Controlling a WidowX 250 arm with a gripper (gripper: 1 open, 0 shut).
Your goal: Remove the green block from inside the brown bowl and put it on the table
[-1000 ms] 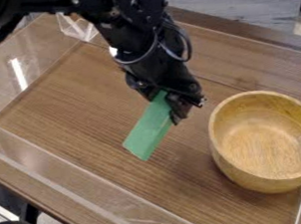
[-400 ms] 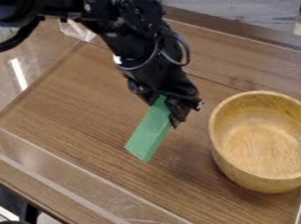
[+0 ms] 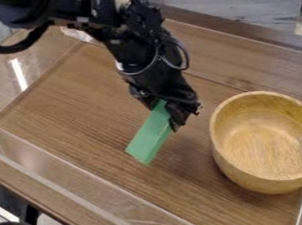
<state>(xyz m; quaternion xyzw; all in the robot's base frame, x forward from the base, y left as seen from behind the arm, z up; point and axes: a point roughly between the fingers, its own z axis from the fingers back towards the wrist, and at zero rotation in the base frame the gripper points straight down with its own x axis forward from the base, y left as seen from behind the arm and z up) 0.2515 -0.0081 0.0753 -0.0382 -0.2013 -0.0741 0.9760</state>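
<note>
The green block [image 3: 149, 137] hangs tilted to the left of the brown bowl [image 3: 268, 140], its upper end pinched in my black gripper [image 3: 170, 110], which is shut on it. Its lower end is at or just above the table [image 3: 73, 102]; I cannot tell whether it touches. The bowl stands at the right with nothing inside. My arm reaches down from the upper left.
Low clear acrylic walls [image 3: 66, 183] run along the table's front and left edges. Bare wood-grain surface lies left of and behind the block. The bowl stands close on the block's right.
The gripper and the green block have sunk slightly toward the table. The bowl has not moved.
</note>
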